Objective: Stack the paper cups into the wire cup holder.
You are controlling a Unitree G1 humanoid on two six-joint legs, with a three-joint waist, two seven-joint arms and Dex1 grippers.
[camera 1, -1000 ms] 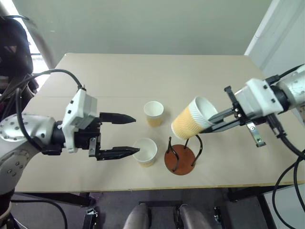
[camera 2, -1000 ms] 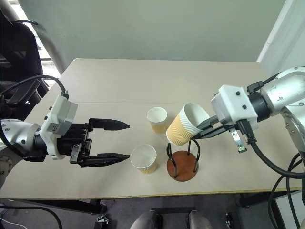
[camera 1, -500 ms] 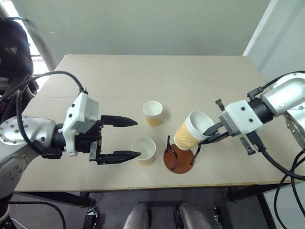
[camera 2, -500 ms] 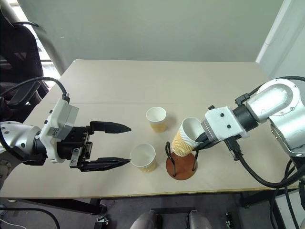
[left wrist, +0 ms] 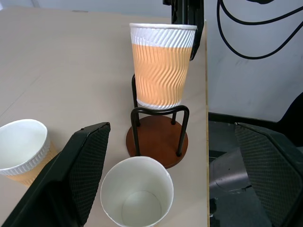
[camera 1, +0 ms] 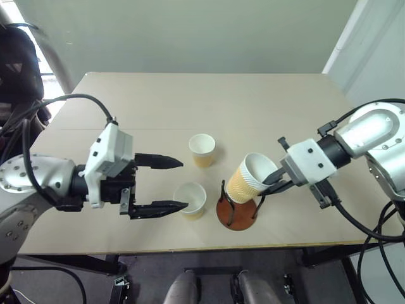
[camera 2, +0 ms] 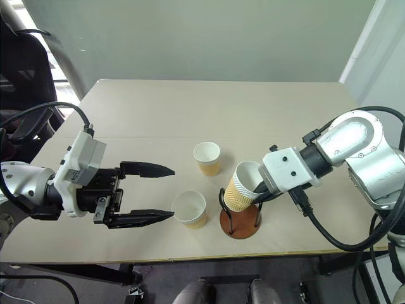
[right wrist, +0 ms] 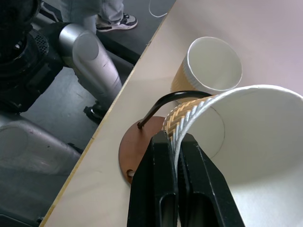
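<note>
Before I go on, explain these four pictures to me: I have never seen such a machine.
This is a two-armed robot at a beige table. Two pictures come from its head, looking down; one comes from each wrist.

The right gripper is shut on the rim of a tan ribbed paper cup, holding it tilted among the black wire loops of a cup holder with a rust-brown round base.

The left gripper is open, with nothing in it, beside a second such cup. A third cup stands farther back.
</note>
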